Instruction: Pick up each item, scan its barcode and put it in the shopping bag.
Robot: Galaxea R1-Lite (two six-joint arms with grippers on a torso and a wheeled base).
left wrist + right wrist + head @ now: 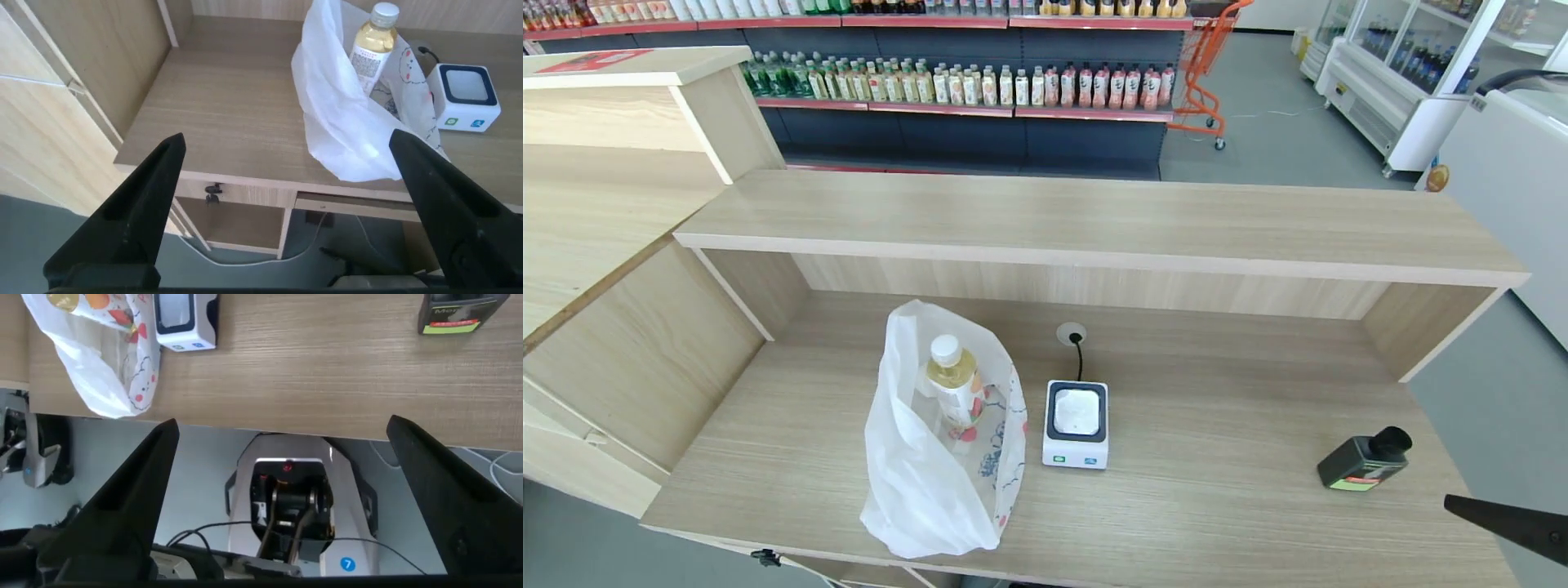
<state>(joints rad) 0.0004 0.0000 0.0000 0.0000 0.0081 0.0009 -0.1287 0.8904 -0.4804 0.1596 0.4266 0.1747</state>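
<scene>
Wide-open jaws of left gripper [288, 144] and right gripper [283, 427] hang off the desk [1217, 498] edge; ahead of the right jaws lies a black bottle [1364, 462], likely light and rigid, best gripped across its flat body.

a pale wood checkout counter [1217, 506] sits below a raised ledge [1094, 216] of the same wood. a taller unit [605, 204] to the left carries a red sign [592, 60] on its top. behind, across a grey floor [1258, 122], dark shelves [964, 131] with red edges hold rows of bottled drinks [980, 86]. an orange wire trolley [1207, 73] stands at the shelf end, near a glass-fronted cooler [1405, 82]. at far right is what looks like a white chest freezer [1511, 204].
</scene>
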